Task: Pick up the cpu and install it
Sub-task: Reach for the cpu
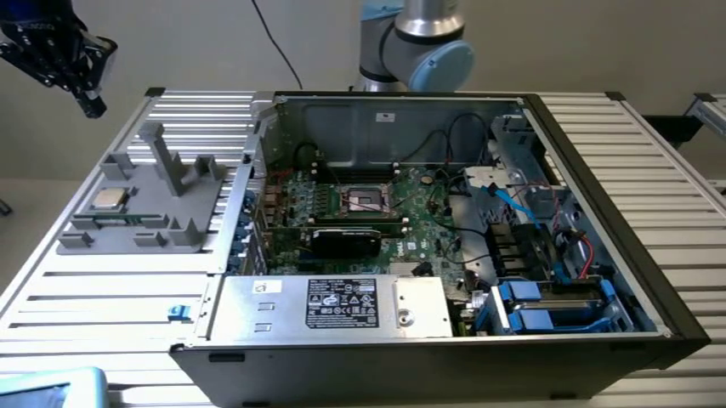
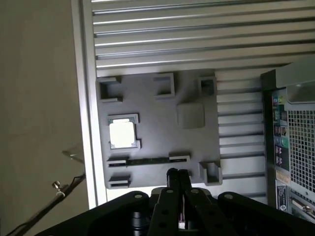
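The cpu point(image 1: 108, 200) sits pocketed at the grey fixture's point(image 1: 170, 210) edge, on the exterior view's left. It is probably light, stiff, slick-topped and fragile, so its rim suits gripping. The gripper point(image 2: 178, 176) hangs above — clenched, empty.

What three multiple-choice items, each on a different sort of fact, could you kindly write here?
1. Where is the cpu? A in the motherboard socket; B on the fixture; C in the jaws.
2. What colour is the fixture? A red; B yellow; C grey.
3. How do the jaws of the gripper stand? A wide open; B shut, empty; C shut on the cpu.
Key: 1 B, it lies in a fixture recess; 2 C, plain grey plastic; 3 B, they meet, nothing between.
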Tool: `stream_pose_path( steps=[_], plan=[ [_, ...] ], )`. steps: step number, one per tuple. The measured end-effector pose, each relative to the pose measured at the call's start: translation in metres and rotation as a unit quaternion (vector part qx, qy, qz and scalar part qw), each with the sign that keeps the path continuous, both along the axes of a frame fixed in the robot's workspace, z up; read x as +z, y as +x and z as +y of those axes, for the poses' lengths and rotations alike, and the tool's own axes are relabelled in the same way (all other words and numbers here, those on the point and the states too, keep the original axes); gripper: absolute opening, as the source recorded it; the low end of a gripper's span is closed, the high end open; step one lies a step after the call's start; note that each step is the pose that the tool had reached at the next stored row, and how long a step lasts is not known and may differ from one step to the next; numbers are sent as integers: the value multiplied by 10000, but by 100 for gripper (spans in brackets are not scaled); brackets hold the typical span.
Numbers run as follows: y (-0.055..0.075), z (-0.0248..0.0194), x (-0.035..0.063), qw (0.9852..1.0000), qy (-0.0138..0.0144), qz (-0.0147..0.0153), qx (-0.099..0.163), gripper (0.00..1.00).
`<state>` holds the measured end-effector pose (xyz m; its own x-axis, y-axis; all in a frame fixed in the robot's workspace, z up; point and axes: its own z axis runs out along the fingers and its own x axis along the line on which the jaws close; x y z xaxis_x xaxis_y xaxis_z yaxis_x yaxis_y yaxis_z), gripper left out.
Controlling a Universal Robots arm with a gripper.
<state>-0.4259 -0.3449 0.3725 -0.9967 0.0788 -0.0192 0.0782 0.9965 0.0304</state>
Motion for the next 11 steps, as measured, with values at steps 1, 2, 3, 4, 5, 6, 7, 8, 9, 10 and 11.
stream_pose_path(
  steps=[1,2,3,4,5,6,7,8,9,10,11],
  plan=[
    [-45,17,-6,10000,1,-1,0,11],
    [-90,33,-10,10000,1,-1,0,11],
    [-137,49,-15,10000,0,0,-1,11],
    [-182,64,-20,10000,0,0,-1,11],
    [-226,78,-25,10000,0,0,0,11],
    [-272,91,-31,10000,0,0,0,11],
    [-316,105,-37,10000,0,0,0,11],
    [-361,119,-43,10000,0,0,0,11],
    [-407,133,-50,10000,0,0,-1,11],
    [-453,148,-56,10000,0,0,-1,11],
    [-500,163,-63,10000,1,-1,0,11]
  ],
)
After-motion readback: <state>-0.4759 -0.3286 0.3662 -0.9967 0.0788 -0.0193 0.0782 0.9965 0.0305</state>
